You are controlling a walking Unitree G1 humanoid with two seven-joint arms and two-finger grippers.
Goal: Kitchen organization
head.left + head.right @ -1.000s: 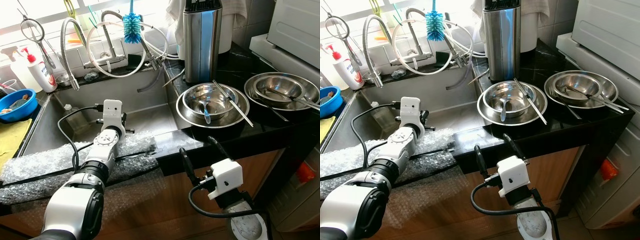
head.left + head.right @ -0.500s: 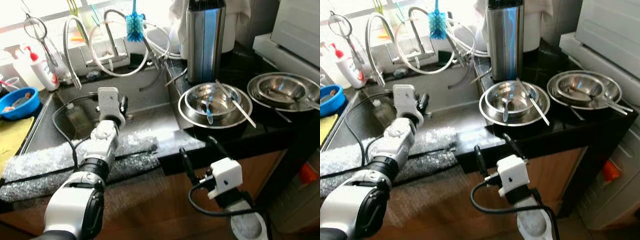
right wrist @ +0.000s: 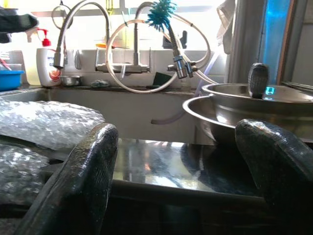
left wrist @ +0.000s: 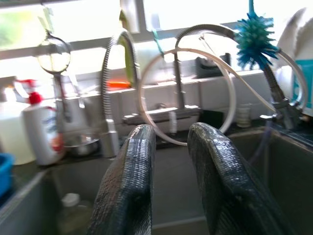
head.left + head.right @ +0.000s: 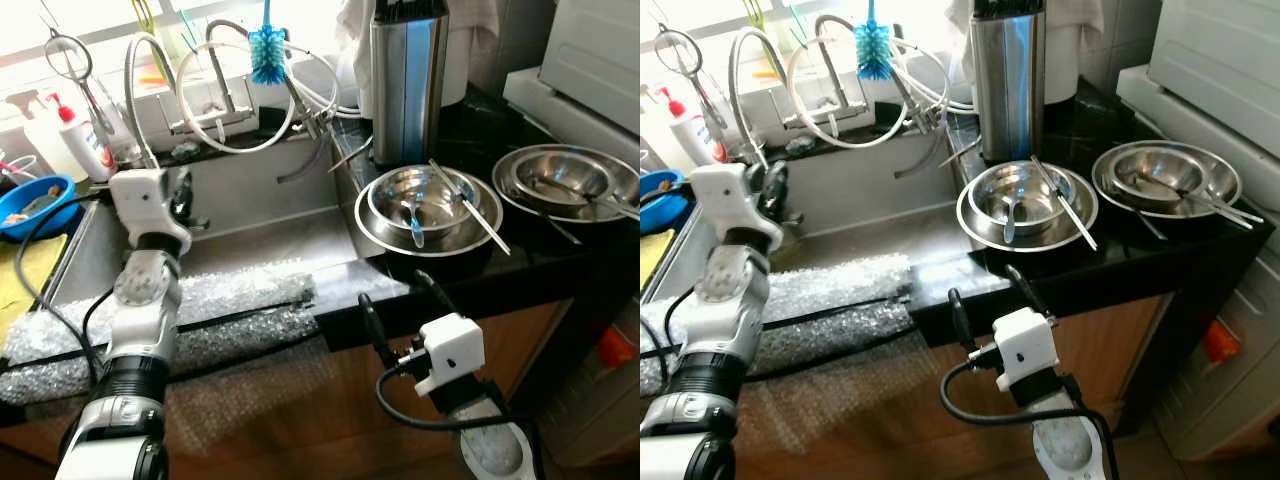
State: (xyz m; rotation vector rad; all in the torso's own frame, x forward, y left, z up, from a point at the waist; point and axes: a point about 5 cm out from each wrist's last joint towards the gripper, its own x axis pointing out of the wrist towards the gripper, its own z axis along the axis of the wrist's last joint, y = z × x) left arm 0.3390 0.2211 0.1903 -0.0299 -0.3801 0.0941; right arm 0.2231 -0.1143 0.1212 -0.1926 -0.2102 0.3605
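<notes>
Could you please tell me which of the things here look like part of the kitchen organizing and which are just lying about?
Likely part of the job:
nested steel bowls with spoon and chopsticks
second bowl stack
left gripper, raised over the sink
right gripper, below the counter edge

Just lying about:
bubble wrap
blue bottle brush
soap bottle
blue bowl

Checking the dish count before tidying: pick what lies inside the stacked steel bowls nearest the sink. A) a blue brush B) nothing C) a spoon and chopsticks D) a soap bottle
C: the stacked steel bowls hold a spoon, and a pair of chopsticks rests slanting across their rims.
</notes>
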